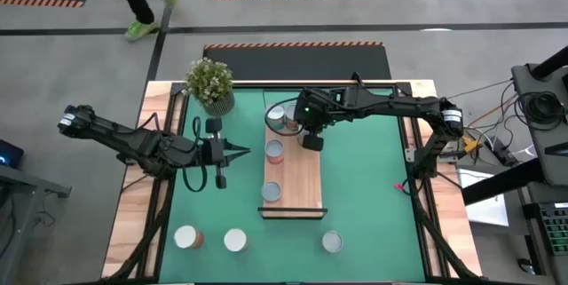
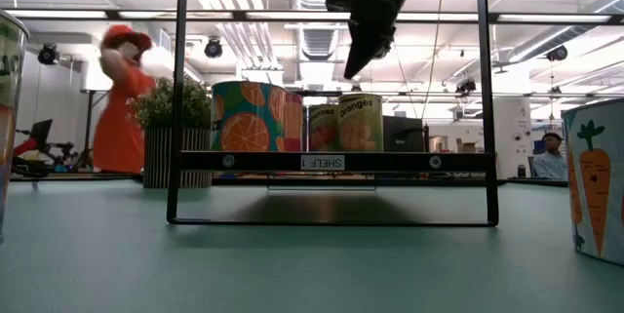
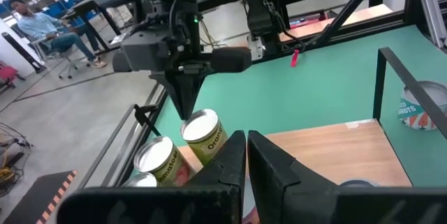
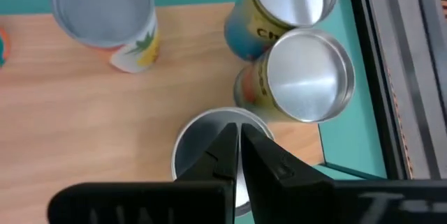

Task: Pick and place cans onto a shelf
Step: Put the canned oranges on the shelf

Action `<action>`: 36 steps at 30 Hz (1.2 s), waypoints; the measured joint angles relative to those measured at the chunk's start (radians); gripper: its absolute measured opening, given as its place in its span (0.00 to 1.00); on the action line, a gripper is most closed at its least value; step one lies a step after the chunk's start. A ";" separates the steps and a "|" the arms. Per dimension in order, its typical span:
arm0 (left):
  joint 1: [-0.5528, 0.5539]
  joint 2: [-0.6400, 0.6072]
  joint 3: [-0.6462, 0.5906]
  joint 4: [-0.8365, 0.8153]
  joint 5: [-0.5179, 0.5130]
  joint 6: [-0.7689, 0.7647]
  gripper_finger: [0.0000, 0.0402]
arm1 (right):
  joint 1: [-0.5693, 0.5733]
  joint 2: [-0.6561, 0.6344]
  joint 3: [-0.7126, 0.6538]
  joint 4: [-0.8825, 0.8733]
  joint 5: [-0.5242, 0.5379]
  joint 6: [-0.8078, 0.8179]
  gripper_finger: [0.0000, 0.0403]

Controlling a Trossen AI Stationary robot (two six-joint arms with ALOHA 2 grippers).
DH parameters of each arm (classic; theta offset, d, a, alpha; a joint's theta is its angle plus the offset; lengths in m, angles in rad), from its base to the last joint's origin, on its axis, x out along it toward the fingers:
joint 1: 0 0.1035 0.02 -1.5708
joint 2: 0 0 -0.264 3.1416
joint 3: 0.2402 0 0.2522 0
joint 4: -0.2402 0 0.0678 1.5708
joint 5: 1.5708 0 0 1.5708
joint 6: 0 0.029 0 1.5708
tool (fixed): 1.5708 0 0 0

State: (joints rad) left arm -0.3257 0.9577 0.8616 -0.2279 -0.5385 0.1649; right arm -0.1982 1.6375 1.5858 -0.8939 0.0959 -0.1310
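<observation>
Light-wood shelf (image 1: pixel 302 183) lies lengthwise at the centre of the green mat (image 1: pixel 373 196), reaching from near the mat's far edge to short of its near edge. The right gripper (image 1: pixel 311 141) hangs above the shelf's far end with its fingers pressed together and nothing between them; in the right wrist view the fingertips (image 4: pixel 236 135) point down at the silver top of a can (image 4: pixel 209 130) directly below, and the low view shows the gripper (image 2: pixel 359 59) well above the cans, not touching any. Two more cans (image 4: pixel 297 77) stand touching each other at the shelf's far edge, just beside that one. On the shelf, another can (image 1: pixel 274 151) stands at the left edge near the middle, and one more (image 1: pixel 271 192) at the left edge toward the near end. Three cans stand on the mat along its near edge: two (image 1: pixel 188 238) close together near the left corner and one (image 1: pixel 331 242) just past the shelf's near right corner. The left gripper (image 1: pixel 240 152) waits over the mat left of the shelf, fingers closed and empty, pointing toward the shelf. A potted plant (image 1: pixel 210 83) stands at the mat's far left corner. A person (image 2: pixel 122 98) in orange shows behind the table.
</observation>
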 joint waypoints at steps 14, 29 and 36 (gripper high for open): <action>0.000 0.000 0.000 0.001 0.000 -0.009 0.00 | -0.003 0.001 -0.101 0.048 0.063 0.035 0.02; 0.000 0.000 0.000 -0.001 0.000 -0.017 0.00 | 0.014 -0.003 -0.101 -0.076 0.069 0.365 0.02; 0.000 0.000 0.000 -0.004 0.000 -0.017 0.00 | 0.044 -0.007 -0.087 -0.072 0.061 0.374 0.02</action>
State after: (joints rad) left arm -0.3260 0.9577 0.8616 -0.2315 -0.5387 0.1482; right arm -0.1539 1.6306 1.4991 -0.9661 0.1574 0.2431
